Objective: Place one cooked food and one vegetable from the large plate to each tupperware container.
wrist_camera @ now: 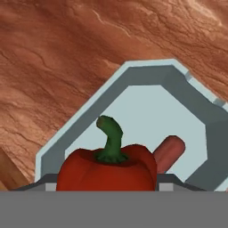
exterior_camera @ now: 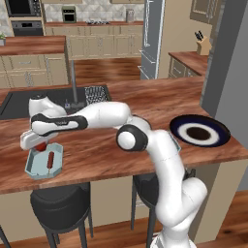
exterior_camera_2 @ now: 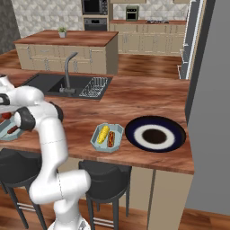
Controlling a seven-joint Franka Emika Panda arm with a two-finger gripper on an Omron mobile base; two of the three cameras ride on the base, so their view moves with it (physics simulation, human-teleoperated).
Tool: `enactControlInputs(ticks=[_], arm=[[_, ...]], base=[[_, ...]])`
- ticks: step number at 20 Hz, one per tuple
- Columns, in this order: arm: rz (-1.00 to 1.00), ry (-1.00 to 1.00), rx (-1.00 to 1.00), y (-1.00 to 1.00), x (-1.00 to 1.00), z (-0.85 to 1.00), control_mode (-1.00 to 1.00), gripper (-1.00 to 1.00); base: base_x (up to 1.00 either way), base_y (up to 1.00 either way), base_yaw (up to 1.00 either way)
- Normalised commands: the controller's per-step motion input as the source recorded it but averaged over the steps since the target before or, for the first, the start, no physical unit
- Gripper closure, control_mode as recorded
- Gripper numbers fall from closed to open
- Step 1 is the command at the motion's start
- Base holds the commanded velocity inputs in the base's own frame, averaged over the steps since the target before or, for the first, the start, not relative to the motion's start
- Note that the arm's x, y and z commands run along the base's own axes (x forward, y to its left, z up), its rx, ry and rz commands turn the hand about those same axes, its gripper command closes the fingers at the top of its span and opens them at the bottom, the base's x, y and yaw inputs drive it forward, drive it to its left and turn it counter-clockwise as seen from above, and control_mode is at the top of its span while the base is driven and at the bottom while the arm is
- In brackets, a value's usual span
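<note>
Glossy red bell pepper with curled green stem (wrist_camera: 107, 171) sits close under the hand camera, its lower half cut off, over the pale blue-grey octagonal tray with raised rim (wrist_camera: 147, 75). Smooth reddish-brown sausage on a stick (wrist_camera: 168, 152) lies in that tray, partly hidden behind the pepper. Pincer (exterior_camera: 38, 145) hangs over the tray on the grained wooden tabletop (exterior_camera: 160, 99); it seems to be gripping the pepper, fingertips hidden. Second tray (exterior_camera_2: 117, 143) holds a yellow corn cob (exterior_camera_2: 103, 133) and a bunned sausage (exterior_camera_2: 111, 139), beside the dark round plate (exterior_camera_2: 173, 141).
</note>
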Motion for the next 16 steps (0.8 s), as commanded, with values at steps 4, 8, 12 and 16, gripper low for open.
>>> enactControlInputs(ticks=[4,8,12,16], arm=[[0.06,-0.01,0.02,0.02,-0.03,-0.27,-1.0,1.0],[0.07,0.0,0.0,0.0,-0.01,-0.27,-1.0,1.0],[0.07,0.0,0.0,0.0,0.0,-0.32,-1.0,1.0],[0.07,0.0,0.0,-0.01,0.0,-0.33,-1.0,1.0]], base=[[0.0,0.0,0.0],[0.0,0.0,0.0],[0.0,0.0,0.0],[0.0,0.0,0.0]])
